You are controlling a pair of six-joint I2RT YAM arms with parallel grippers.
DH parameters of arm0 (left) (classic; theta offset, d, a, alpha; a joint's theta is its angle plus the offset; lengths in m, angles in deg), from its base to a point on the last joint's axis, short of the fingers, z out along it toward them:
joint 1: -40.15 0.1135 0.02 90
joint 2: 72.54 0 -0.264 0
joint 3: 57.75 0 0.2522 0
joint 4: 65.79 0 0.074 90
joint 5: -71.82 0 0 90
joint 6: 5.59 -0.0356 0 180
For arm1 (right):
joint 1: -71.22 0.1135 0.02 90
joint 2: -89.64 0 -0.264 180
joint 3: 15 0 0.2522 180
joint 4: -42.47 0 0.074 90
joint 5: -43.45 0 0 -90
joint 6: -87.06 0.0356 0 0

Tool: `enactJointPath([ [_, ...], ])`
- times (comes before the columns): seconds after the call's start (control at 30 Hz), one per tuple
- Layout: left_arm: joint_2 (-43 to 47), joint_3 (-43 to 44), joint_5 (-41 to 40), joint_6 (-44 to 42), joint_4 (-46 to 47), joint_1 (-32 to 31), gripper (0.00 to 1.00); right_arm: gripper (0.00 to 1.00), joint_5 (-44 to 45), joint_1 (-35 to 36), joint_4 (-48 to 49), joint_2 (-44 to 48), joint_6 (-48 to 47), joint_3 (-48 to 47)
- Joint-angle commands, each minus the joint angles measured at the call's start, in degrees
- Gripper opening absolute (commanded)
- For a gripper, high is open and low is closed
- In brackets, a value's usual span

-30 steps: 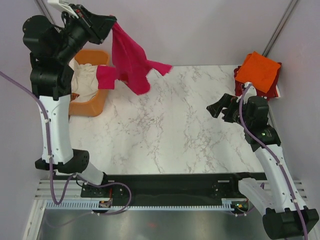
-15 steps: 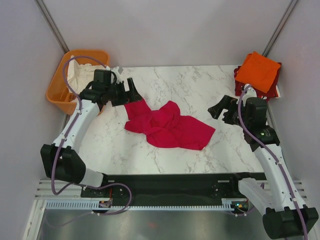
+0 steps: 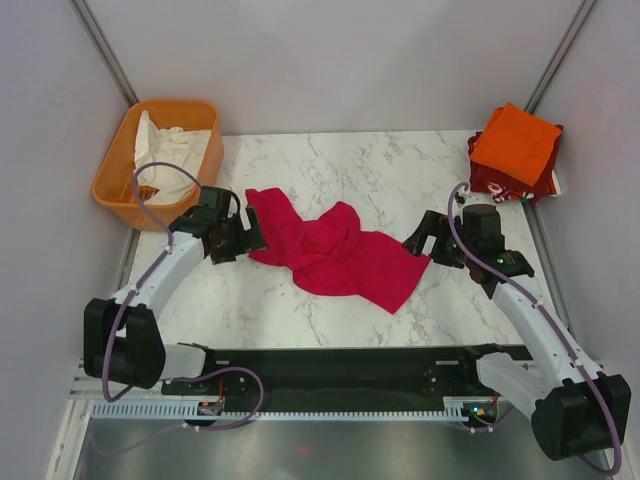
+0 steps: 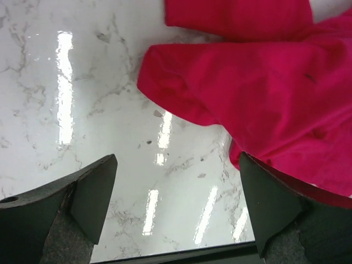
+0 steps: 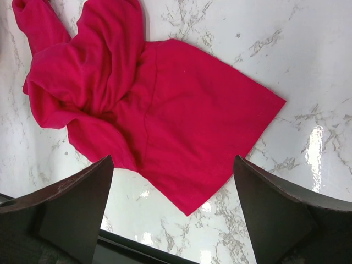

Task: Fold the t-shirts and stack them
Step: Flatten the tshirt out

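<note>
Pink shirt (image 3: 335, 255) dropped, lying crumpled on table (image 3: 330, 170); we are moving left hand (image 3: 250, 240) and right hand (image 3: 418, 247), both spread, in for flattening.

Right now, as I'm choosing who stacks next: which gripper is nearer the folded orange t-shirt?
Right. The right gripper is just on the near side of the orange t-shirt, at the pink t-shirt's right edge. The left gripper is far off at its left edge.

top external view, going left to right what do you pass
basket → left gripper → pink shirt → right gripper → orange shirt
</note>
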Motion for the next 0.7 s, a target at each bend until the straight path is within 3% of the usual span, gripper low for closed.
enactJointPath([
  [0.0, -2.99, -0.12, -6.07, 6.76, 4.01, 1.55, 1.0, 0.98, 1.35, 0.39, 1.91, 0.33, -0.23, -0.15],
  [0.1, -5.98, -0.47, -6.42, 8.78, 8.05, 2.61, 0.92, 0.98, 1.44, 0.31, 1.56, 0.42, -1.2, 0.02],
  [0.17, -7.91, -1.35, -5.9, 9.49, 9.81, 3.31, 0.77, 0.98, 1.53, 0.39, 1.39, 0.42, -1.72, 0.11],
  [0.2, -8.79, -1.52, -5.98, 9.66, 10.69, 3.49, 0.75, 0.98, 1.53, 0.39, 1.21, 0.33, -1.9, 0.11],
  [0.67, -16.27, -5.04, -7.04, 11.6, 19.04, 3.49, 0.68, 0.98, 2.32, 0.39, 0.86, -2.04, -4.19, 0.29],
])
